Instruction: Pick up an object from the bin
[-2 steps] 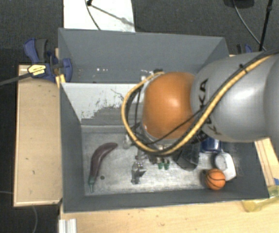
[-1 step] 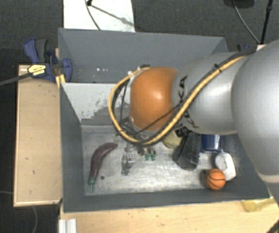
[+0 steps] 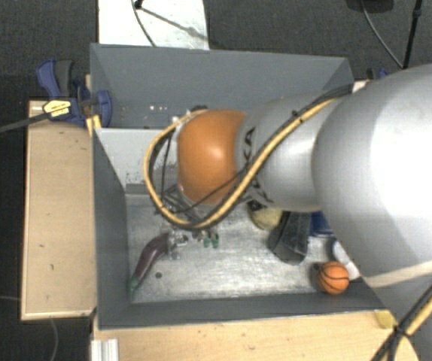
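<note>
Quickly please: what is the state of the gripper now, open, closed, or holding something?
Gripper: open or closed cannot be told; it sits low in the bin, close beside the upper end of a purple eggplant-shaped toy.

Illumination is moderate and comes from above. The arm (image 3: 381, 164) carries a broad, soft highlight along its silver casing, and its orange cover (image 3: 208, 156) shows a dull sheen. The bin (image 3: 114, 224) has shaded inner walls, while its metal floor returns faint, speckled glare. The area beneath the arm lies in shadow. The surroundings are dark.
</note>
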Robot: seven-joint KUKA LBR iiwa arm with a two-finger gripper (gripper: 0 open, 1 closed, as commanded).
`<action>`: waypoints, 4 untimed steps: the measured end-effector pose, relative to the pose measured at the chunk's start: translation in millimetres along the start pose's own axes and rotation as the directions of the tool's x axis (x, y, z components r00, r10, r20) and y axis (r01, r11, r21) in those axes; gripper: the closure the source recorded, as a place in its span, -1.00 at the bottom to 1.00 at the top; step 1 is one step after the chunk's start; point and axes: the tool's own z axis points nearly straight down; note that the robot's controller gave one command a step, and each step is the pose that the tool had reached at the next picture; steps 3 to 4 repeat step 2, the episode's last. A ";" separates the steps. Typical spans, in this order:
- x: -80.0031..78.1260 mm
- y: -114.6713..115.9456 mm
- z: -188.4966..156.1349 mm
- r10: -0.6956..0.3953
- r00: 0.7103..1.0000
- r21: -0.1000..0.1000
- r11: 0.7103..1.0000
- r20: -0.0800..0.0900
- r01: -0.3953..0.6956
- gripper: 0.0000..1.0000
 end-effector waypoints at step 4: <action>7.5 4.4 -130.1 -0.082 0.997 0.000 0.997 0.000 0.082 1.00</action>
